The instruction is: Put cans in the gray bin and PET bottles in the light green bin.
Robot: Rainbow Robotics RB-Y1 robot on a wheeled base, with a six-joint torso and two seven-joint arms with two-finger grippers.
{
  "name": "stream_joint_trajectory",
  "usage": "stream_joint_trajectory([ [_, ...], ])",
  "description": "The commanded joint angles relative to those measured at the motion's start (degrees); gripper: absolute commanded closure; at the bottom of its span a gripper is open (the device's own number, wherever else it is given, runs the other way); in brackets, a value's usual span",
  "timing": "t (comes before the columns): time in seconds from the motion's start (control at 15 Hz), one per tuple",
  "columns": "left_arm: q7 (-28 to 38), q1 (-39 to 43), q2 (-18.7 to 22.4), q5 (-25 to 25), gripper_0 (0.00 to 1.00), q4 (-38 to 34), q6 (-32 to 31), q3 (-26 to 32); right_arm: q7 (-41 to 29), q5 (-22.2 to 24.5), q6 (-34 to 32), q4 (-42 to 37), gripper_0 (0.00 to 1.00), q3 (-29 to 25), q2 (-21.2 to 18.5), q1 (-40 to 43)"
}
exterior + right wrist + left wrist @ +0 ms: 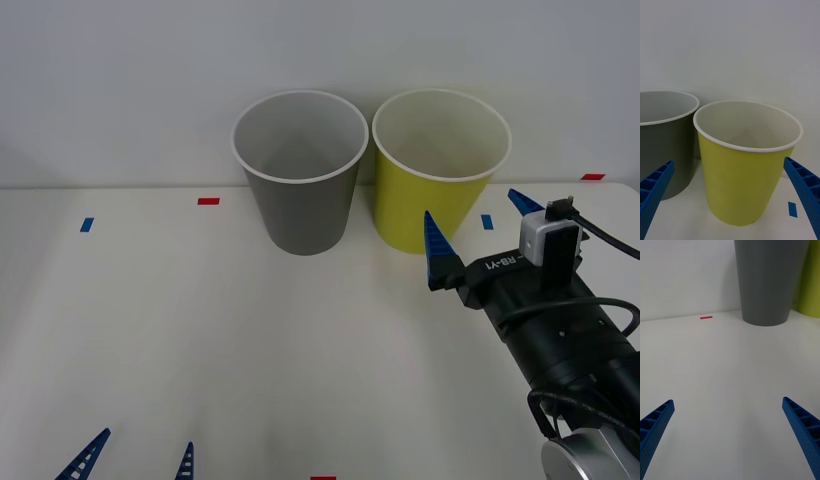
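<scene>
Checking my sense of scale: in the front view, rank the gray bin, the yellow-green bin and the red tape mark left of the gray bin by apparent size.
1-2. gray bin and yellow-green bin: alike, no ranking.
3. red tape mark: by far the smallest.

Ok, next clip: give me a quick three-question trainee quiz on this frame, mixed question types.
1. True or false: the right gripper is shut on a can.
2. Which bin stands on the robot's right: A) gray bin B) light green bin?
3. Fill in: the left gripper, low at the near table edge, is ____.

Key: 1 false, its blue fingers are spread and hold nothing, beside the light green bin. 2 B. 3 open.
</scene>
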Motion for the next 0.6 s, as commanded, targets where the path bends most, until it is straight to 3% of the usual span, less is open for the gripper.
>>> stream_joint_trajectory([
  [0.07,0.0,0.0,0.0,0.0,0.0,0.0,0.0,0.0,0.12,1.33,-1.86,0.0,0.0,-1.05,1.91,2.61],
  [0.2,0.0,0.0,0.0,0.0,0.0,0.0,0.0,0.0,0.03,2.38,-3.09,0.18,0.0,-1.57,1.21,3.84],
  [0.4,0.0,0.0,0.0,0.0,0.0,0.0,0.0,0.0,0.03,2.91,-17.16,7.12,0.0,-1.92,1.12,7.36],
  [0.6,0.0,0.0,0.0,0.0,0.0,0.0,0.0,0.0,0.74,2.38,-23.75,8.88,0.0,-2.19,-0.64,12.81],
])
